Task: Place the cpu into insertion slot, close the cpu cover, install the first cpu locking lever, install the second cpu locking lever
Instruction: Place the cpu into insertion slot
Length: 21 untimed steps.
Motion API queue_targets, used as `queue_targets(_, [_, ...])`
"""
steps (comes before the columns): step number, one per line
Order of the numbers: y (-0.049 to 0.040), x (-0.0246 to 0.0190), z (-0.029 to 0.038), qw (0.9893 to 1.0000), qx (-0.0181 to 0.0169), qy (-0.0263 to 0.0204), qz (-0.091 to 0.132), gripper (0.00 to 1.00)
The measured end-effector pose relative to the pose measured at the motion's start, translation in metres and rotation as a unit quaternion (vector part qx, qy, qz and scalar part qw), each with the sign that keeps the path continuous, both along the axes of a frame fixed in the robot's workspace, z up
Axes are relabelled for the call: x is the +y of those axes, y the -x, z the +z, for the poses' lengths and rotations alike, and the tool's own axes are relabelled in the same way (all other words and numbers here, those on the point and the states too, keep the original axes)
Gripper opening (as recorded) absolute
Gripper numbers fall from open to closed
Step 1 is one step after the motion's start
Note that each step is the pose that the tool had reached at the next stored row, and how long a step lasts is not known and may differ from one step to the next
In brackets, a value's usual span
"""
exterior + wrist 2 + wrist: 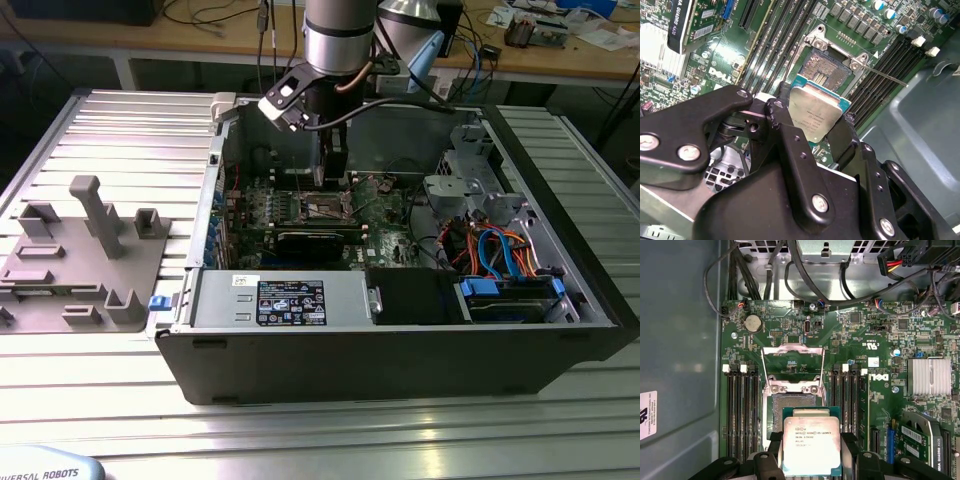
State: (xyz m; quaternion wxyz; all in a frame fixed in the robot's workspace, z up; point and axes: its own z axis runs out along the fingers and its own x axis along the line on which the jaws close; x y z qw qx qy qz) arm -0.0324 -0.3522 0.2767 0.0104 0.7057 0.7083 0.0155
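I see the fingers [790, 135] pinching the cpu [811, 447] by two opposite edges, flat, metal top up, edges parallel with the slot [792, 402], partly over it. The cover [791, 347] stands open.

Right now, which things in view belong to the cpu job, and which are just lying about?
Job: cpu, held in the pincer near the insertion slot; cpu cover, open.
Lying about: memory slots, coin cell battery, heatsink, grey fixture tray.
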Motion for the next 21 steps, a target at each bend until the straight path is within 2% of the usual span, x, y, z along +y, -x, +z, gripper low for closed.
queue_targets(21, [0.0,0.0,-0.0051,1.0,0.0,0.0,0.001,0.54])
